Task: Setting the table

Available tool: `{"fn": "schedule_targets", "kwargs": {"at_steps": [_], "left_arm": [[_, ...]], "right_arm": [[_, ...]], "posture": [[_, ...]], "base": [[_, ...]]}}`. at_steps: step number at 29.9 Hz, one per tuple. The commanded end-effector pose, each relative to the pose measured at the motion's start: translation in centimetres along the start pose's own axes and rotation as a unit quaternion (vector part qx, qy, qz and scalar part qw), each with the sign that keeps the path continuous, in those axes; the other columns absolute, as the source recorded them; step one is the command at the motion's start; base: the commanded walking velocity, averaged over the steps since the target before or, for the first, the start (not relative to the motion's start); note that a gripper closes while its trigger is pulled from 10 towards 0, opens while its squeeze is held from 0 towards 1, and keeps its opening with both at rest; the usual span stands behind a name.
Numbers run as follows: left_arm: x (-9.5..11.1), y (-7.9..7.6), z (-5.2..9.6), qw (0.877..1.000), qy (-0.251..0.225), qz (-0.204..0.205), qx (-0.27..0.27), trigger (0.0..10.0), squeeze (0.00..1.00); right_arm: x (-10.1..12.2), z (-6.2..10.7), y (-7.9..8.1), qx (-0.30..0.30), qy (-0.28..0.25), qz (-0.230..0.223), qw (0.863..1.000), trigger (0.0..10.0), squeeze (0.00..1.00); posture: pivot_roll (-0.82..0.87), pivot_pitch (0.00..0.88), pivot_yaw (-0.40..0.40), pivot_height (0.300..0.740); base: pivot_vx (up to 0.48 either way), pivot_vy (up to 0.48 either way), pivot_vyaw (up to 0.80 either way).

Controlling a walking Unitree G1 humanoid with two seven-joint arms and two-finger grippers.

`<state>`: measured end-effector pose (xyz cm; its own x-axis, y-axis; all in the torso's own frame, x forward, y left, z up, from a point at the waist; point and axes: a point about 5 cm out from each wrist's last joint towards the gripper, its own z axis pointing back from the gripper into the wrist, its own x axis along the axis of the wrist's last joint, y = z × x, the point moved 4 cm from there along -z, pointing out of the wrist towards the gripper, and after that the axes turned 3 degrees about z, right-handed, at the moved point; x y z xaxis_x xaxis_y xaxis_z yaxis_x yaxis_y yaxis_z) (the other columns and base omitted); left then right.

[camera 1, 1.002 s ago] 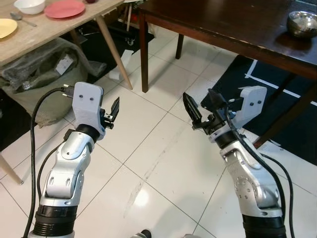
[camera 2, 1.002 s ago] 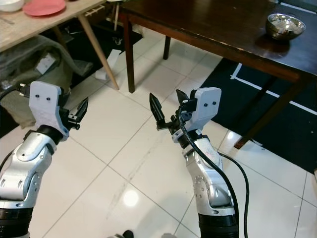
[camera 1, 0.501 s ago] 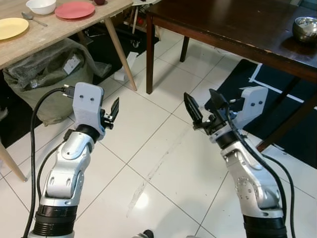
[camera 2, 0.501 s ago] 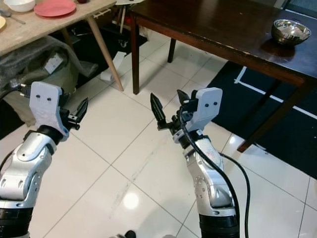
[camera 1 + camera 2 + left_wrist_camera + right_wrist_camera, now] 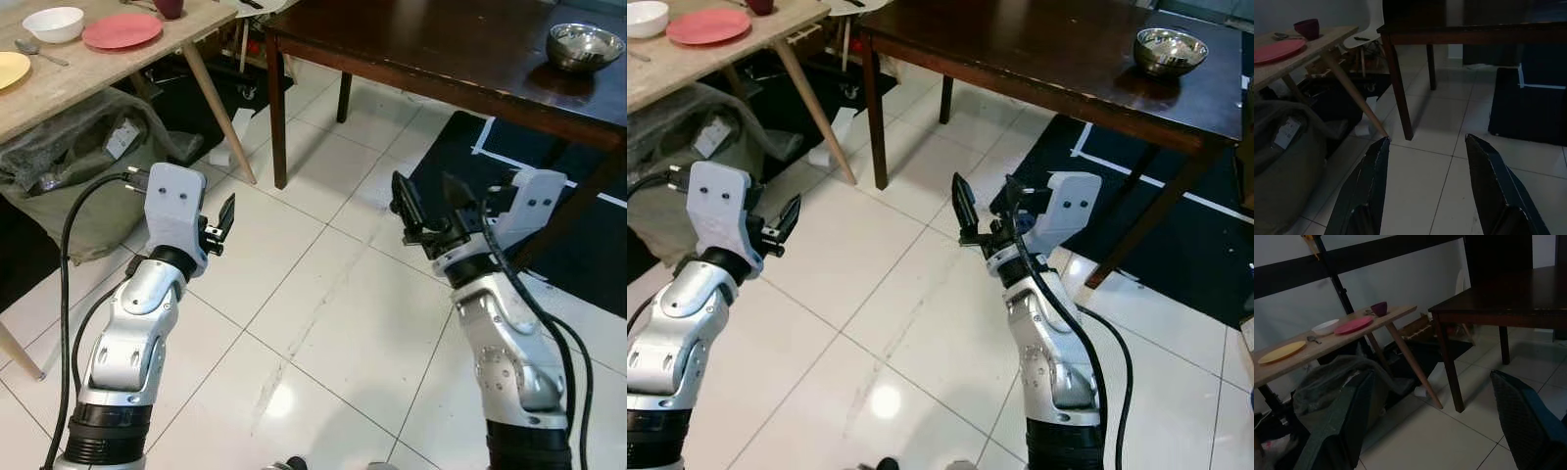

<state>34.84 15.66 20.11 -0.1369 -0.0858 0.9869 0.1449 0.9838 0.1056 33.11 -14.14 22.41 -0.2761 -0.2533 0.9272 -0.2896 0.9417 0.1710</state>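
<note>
A dark wooden table (image 5: 441, 49) fills the upper right of the frame, bare but for an empty steel bowl (image 5: 584, 45) at its far right. A light wooden table (image 5: 98, 73) in the upper left carries the settings: a yellow plate (image 5: 12, 69), a pink plate (image 5: 121, 30), an empty white bowl (image 5: 53, 23), a spoon (image 5: 37, 51) and a maroon cup (image 5: 168, 7). A grey-green bag (image 5: 78, 166) slumps beneath it. Low in the frame, the left gripper (image 5: 221, 227) and right gripper (image 5: 431, 211) hover over white floor tiles (image 5: 313, 323), fingers spread and empty, probably readied for fetching dishes.
</note>
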Motion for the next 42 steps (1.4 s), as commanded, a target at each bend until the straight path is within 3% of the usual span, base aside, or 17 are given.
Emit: {"fn": "schedule_targets", "kwargs": {"at_steps": [1, 30, 32, 42], "left_arm": [[-0.61, -0.02, 0.11, 1.000, 0.013, -0.002, -0.001, 10.0, 0.00], [-0.49, -0.08, 0.07, 1.000, 0.008, -0.004, -0.002, 10.0, 0.02], [-0.36, -0.09, 0.06, 1.000, 0.004, -0.006, -0.002, 10.0, 0.05], [-0.24, -0.13, 0.01, 1.000, 0.001, -0.007, -0.003, 10.0, 0.05]], "right_arm": [[-0.18, 0.06, 0.02, -0.002, 0.006, -0.006, 1.000, 10.0, 0.00], [-0.24, 0.04, 0.07, -0.001, 0.008, -0.004, 1.000, 10.0, 0.00], [-0.25, 0.02, 0.08, -0.001, 0.008, -0.003, 1.000, 10.0, 0.00], [-0.26, 0.01, 0.12, -0.002, 0.007, -0.004, 1.000, 10.0, 0.00]], "posture": [[-0.09, 0.023, 0.045, 0.740], [-0.09, 0.025, 0.048, 0.740], [-0.09, 0.025, 0.049, 0.740], [-0.09, 0.025, 0.050, 0.740]], "base": [[0.000, 0.000, 0.00], [0.000, 0.000, 0.00], [0.364, 0.000, 0.00], [0.474, 0.000, 0.00]]}}
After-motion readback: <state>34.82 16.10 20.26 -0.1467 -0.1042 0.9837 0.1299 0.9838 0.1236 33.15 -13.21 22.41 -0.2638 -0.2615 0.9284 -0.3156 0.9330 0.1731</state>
